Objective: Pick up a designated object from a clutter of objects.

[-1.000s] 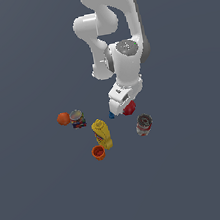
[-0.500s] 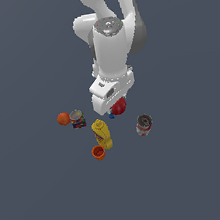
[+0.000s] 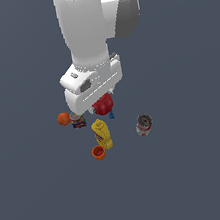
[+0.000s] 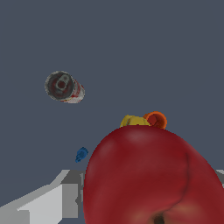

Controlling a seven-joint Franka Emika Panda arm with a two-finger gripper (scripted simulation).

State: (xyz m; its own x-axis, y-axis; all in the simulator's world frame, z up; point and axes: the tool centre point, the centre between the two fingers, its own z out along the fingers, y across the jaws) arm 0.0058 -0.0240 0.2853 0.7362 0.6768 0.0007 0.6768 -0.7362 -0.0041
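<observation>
The red apple (image 3: 103, 103) hangs under my gripper (image 3: 102, 103), well above the grey floor, and fills the near part of the wrist view (image 4: 153, 175). The gripper is shut on it; the fingers are mostly hidden behind the white hand. Below lie the yellow mustard bottle (image 3: 102, 133), the orange cup (image 3: 98, 152), the orange ball (image 3: 63, 119), a dark can (image 3: 77, 119) beside the ball, a red and white can (image 3: 144, 124) on the exterior view's right, and a tiny blue piece (image 3: 111, 115). The wrist view shows the can (image 4: 64, 87), blue piece (image 4: 81, 154), bottle top (image 4: 133, 121) and cup (image 4: 155, 119).
The grey floor (image 3: 193, 169) spreads flat all around the clutter. The white arm (image 3: 86, 30) rises above the items.
The gripper has risen with the apple in it, moving toward the exterior view's left and nearer the camera. The other items have stayed where they were.
</observation>
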